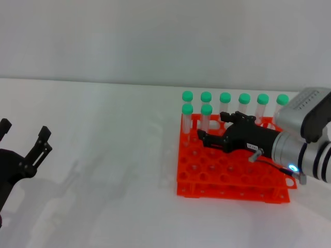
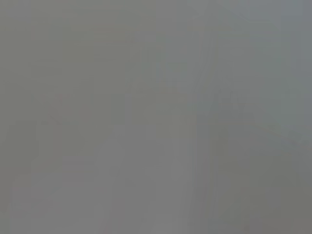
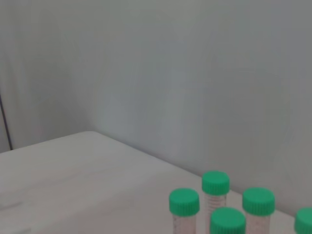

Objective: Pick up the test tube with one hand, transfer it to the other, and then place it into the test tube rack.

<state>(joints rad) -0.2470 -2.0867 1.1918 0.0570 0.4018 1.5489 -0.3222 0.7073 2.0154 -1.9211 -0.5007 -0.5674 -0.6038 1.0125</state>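
Right gripper (image 1: 202,136) over rack (image 1: 232,181) near worktop's right edge, jaw state unclear beside green-capped tube (image 1: 206,120); left gripper (image 1: 25,144) spread, left edge; light, slippery, likely best gripped below cap

Even, soft light with faint shadows on the table (image 1: 103,170); left wrist view blank grey blur.

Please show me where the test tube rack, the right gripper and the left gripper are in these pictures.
test tube rack (image 1: 217,173): head view, on its orange top tier.
right gripper (image 1: 202,137): head view, between its fingertips, above the rack.
left gripper (image 1: 23,142): head view, between its fingertips, far left.
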